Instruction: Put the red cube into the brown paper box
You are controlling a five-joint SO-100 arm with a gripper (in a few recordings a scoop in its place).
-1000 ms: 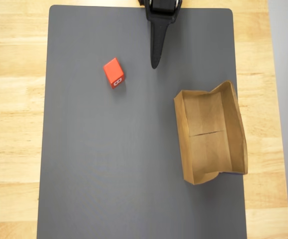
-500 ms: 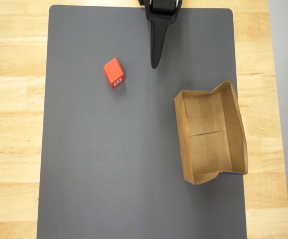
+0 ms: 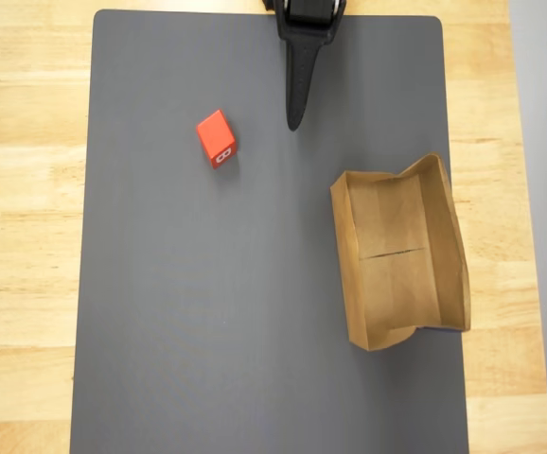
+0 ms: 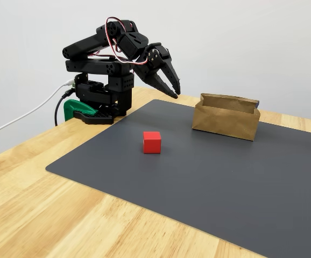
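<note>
The fingers (image 4: 172,88) are hanging closed and holding nothing above the far edge of the grey mat (image 3: 207,331), unchanged from a second ago. In the overhead view, the red cube (image 3: 217,138) is sitting left of them on the mat, unmoved. The brown paper box (image 3: 400,253) is standing well right of the cube, also unmoved, on the grey mat.

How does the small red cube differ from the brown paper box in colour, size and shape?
The small bright red cube is solid and compact, while the brown kraft paper box is an open, empty tray with thin, bent walls. The cube is much smaller than the box. The cube has even sides; the box is elongated, with a crease across its floor. Both rest on the dark grey mat, apart from each other.
</note>
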